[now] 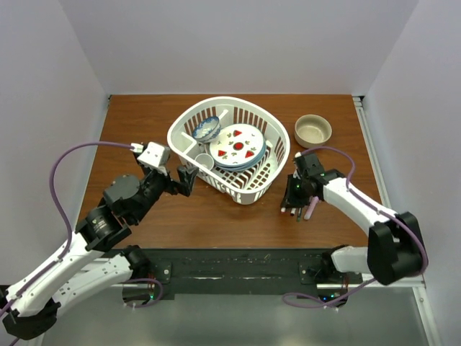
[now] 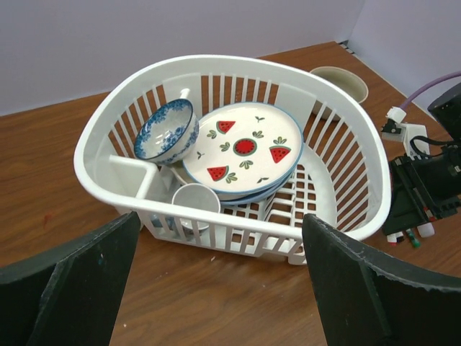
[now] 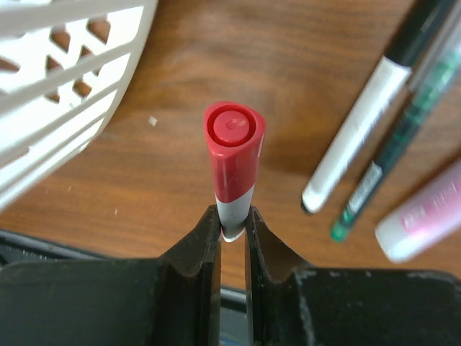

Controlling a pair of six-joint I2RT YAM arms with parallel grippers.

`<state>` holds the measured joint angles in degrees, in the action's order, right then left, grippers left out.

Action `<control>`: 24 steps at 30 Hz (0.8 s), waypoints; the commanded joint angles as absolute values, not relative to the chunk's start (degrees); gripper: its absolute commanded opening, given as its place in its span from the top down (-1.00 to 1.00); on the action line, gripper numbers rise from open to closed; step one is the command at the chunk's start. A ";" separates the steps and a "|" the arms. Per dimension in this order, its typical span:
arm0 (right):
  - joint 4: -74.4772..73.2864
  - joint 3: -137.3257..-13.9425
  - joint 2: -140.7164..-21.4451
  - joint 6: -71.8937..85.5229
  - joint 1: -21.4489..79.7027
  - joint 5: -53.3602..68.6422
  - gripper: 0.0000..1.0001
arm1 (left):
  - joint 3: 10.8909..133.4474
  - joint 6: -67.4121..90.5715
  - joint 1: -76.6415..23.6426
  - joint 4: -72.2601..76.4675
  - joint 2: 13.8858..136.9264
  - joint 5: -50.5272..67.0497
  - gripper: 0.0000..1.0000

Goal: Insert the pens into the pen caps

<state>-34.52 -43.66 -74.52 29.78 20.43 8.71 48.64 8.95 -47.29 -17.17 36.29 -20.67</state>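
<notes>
Right gripper [image 3: 232, 222] clamps a red-capped pen [image 3: 234, 155] beside 3 loose pens [image 3: 358, 140], while left gripper [image 2: 222, 223] gapes wide before the white basket [image 2: 238, 66].

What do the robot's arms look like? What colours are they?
The left arm and right arm are white tubes joined by chunky black joints. A purple cable loops along each. The left gripper and right gripper each have two flat black fingers.

1. Top camera is looking down from afar on the white ribbed plastic basket [image 1: 248, 191].
2. Left wrist camera is facing it nearby.
3. Right wrist camera is closely sharing only its right wall.
</notes>
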 commanded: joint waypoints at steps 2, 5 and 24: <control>-27.07 -43.33 -80.40 31.81 19.16 9.76 1.00 | 45.44 8.53 -47.20 -12.39 33.66 -23.29 -1.00; -26.89 -43.24 -82.96 33.04 18.99 7.74 1.00 | 45.44 8.44 -47.28 -12.74 33.49 -24.52 -1.00; -39.19 -51.14 -73.93 35.43 18.98 1.14 0.28 | 47.19 8.17 -47.29 -13.71 34.01 -26.37 -0.99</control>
